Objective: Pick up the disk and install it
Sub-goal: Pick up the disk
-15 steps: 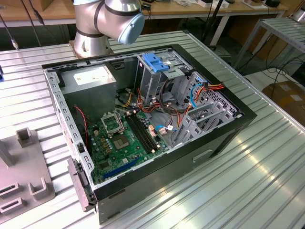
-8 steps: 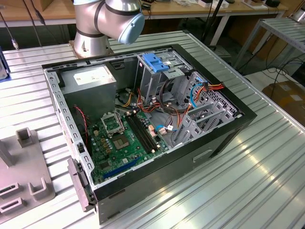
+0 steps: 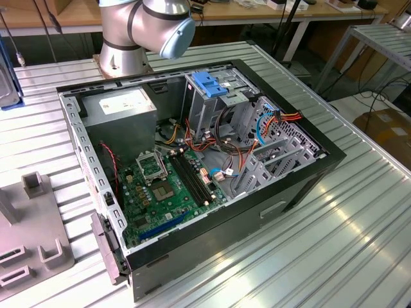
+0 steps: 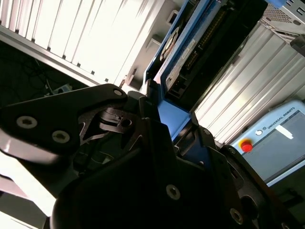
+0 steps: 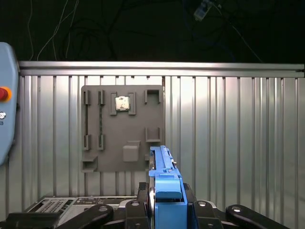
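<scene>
The disk (image 5: 164, 164) stands edge-on between my gripper's black fingers (image 5: 143, 191), its bright blue frame toward the camera. In the second wrist view the disk (image 4: 190, 47) shows its black underside with the blue frame along its edges, rising out of the gripper (image 4: 164, 119). The gripper (image 5: 164, 195) is shut on the disk and holds it over the ribbed metal table (image 5: 228, 133). The arm's base and a joint (image 3: 144, 25) stand behind the open computer case (image 3: 192, 160) in the exterior view.
Inside the case are a green motherboard (image 3: 160, 186), a grey power supply (image 3: 122, 106) and a metal drive cage with a blue latch (image 3: 212, 83). A grey fixture plate (image 5: 121, 129) carrying a small chip (image 5: 122, 103) lies on the table. A pendant with a red button (image 4: 246, 146) lies nearby.
</scene>
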Controlling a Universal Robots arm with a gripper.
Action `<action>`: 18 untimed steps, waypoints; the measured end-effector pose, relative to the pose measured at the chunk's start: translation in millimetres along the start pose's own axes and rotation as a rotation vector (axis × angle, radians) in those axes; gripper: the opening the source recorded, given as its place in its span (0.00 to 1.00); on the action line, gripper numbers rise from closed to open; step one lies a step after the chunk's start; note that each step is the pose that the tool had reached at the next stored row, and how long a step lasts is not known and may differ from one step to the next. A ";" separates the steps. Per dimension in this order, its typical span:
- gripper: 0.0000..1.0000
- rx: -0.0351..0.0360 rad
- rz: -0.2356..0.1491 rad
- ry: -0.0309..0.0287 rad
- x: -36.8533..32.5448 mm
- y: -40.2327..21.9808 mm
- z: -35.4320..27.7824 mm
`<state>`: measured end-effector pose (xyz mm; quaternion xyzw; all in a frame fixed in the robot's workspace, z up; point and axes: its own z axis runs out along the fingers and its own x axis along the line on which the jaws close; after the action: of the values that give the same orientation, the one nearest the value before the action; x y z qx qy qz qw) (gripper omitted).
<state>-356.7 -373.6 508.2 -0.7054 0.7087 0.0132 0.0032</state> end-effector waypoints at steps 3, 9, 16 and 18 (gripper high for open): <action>0.37 0.0000 0.000 0.0000 0.0 -4.2 0.0; 0.37 0.0000 0.000 0.0000 -0.1 -12.2 -0.2; 0.37 0.0000 0.000 0.0000 6.4 -19.1 -0.1; 0.37 0.0000 0.000 0.0000 8.7 -21.1 -0.1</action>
<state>-335.6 -382.3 507.8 -0.7054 0.7087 0.0132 0.0032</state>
